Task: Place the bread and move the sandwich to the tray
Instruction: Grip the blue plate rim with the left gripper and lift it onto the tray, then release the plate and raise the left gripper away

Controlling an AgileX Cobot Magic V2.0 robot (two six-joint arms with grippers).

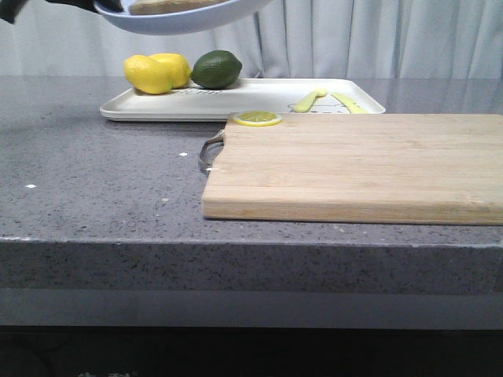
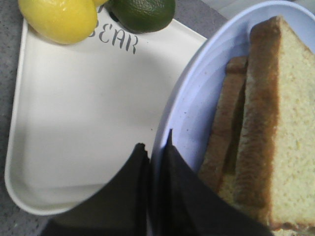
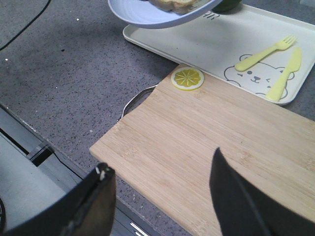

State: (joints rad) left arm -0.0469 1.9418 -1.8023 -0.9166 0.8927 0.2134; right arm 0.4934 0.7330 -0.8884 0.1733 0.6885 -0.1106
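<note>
My left gripper (image 2: 156,147) is shut on the rim of the pale-blue plate (image 2: 197,98) and holds it in the air over the white tray (image 2: 88,123). On the plate lies the sandwich (image 2: 227,123), topped by the bread slice (image 2: 295,123) with its pale face and brown crust. The egg is hidden. In the front view the plate (image 1: 189,17) hangs above the tray (image 1: 236,98) at the top left. My right gripper (image 3: 160,162) is open and empty over the near edge of the cutting board (image 3: 206,132). The plate (image 3: 142,10) and the tray (image 3: 206,44) also show there.
Two lemons (image 1: 157,72) and an avocado (image 1: 216,68) sit on the tray's left end. Yellow cutlery shapes (image 1: 310,98) mark its right end. The wooden cutting board (image 1: 354,165) lies in front, with a lemon slice (image 1: 257,118) on its far left corner.
</note>
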